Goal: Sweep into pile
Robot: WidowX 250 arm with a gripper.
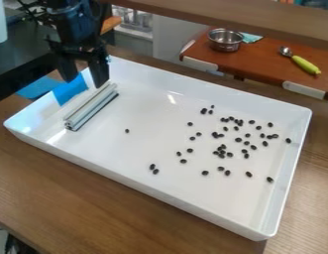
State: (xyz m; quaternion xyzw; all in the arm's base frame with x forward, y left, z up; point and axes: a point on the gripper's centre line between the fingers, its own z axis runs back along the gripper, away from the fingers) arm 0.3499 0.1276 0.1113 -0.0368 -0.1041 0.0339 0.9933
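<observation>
Camera view, parted jaws (84, 82) seemingly near tray (212, 90) edge, bar (92, 107), gap before beans (249, 174)

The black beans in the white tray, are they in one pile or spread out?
Spread out: the beans lie scattered, mostly toward the tray's right side, with gaps between many.

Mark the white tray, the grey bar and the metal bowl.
White tray (139, 149): camera view, bare floor.
Grey bar (91, 107): camera view, middle of its length.
Metal bowl (225, 43): camera view, outer wall.
</observation>
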